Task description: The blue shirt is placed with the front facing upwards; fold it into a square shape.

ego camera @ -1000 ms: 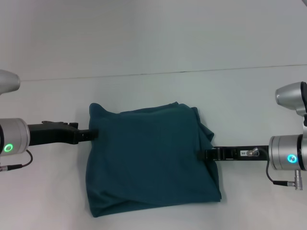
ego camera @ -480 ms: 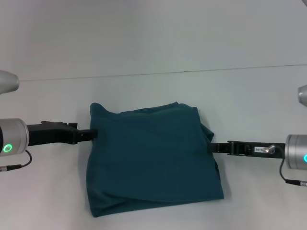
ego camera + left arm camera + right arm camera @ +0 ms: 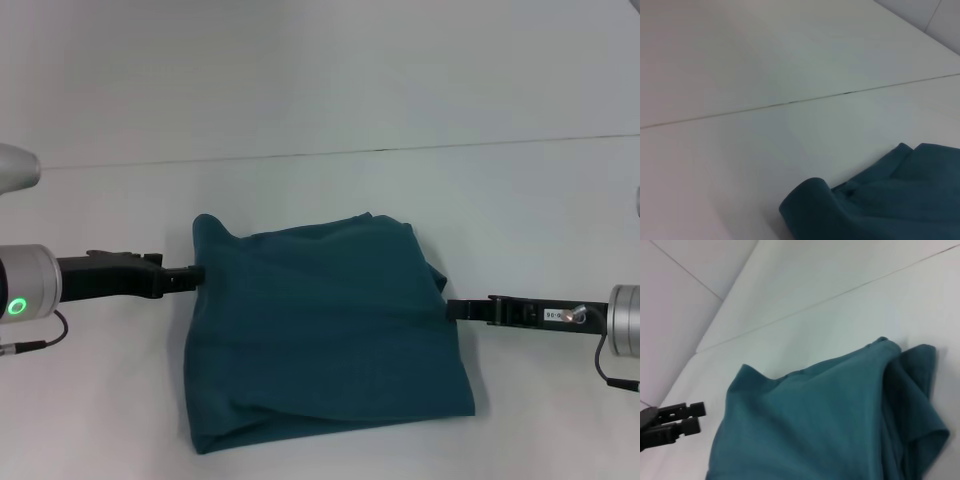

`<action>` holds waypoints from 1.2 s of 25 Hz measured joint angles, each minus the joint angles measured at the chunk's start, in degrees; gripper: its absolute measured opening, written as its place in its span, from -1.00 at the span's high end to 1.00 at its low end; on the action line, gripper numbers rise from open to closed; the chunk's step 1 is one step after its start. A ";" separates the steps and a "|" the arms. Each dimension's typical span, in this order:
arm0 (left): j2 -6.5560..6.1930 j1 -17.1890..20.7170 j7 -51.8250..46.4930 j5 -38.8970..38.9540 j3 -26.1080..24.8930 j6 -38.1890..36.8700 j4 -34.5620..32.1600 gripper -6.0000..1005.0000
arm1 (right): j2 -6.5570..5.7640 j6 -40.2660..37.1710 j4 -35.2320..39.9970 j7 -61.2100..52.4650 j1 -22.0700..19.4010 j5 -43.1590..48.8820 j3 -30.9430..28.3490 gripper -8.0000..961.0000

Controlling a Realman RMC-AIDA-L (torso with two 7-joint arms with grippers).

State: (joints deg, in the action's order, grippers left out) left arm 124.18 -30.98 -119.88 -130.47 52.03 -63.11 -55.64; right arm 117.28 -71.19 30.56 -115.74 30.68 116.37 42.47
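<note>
The blue shirt (image 3: 320, 330) lies folded into a rough square in the middle of the white table, plain side up, with a loose flap bunched at its far right corner (image 3: 920, 390). The left wrist view shows its rounded far left corner (image 3: 810, 197) and much of its far edge. My left gripper (image 3: 195, 274) lies low at the shirt's left edge. In the right wrist view this left gripper (image 3: 697, 418) stands just clear of the cloth, its two black fingers (image 3: 685, 410) slightly apart with nothing between them. My right gripper (image 3: 452, 309) slants down, shut on the shirt's right edge.
The white table (image 3: 320, 190) runs all around the shirt. A thin dark seam (image 3: 400, 149) crosses it behind the shirt. Both arms reach in from the sides at table height.
My right arm has drawn back to the right, pulling the shirt's right edge along. The shirt's near right corner has spread rightward. The left gripper has barely moved.
</note>
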 joint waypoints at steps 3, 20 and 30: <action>0.00 0.00 0.00 0.03 0.00 0.00 0.00 -0.42 | -0.02 0.94 -0.02 -0.35 -0.09 0.14 0.07 0.96; -0.09 -0.04 0.00 -0.04 -0.03 0.07 0.00 -0.42 | 0.04 3.51 0.42 2.69 -0.15 -3.42 -0.97 0.47; -0.25 1.24 1.26 0.99 -4.61 -3.93 -1.00 -0.42 | 0.04 5.73 1.32 5.59 1.66 -3.90 -1.18 -0.05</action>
State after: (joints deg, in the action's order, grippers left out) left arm 123.94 -29.74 -118.62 -129.48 47.42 -67.04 -56.63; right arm 117.32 -65.46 31.89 -110.15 32.34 112.47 41.30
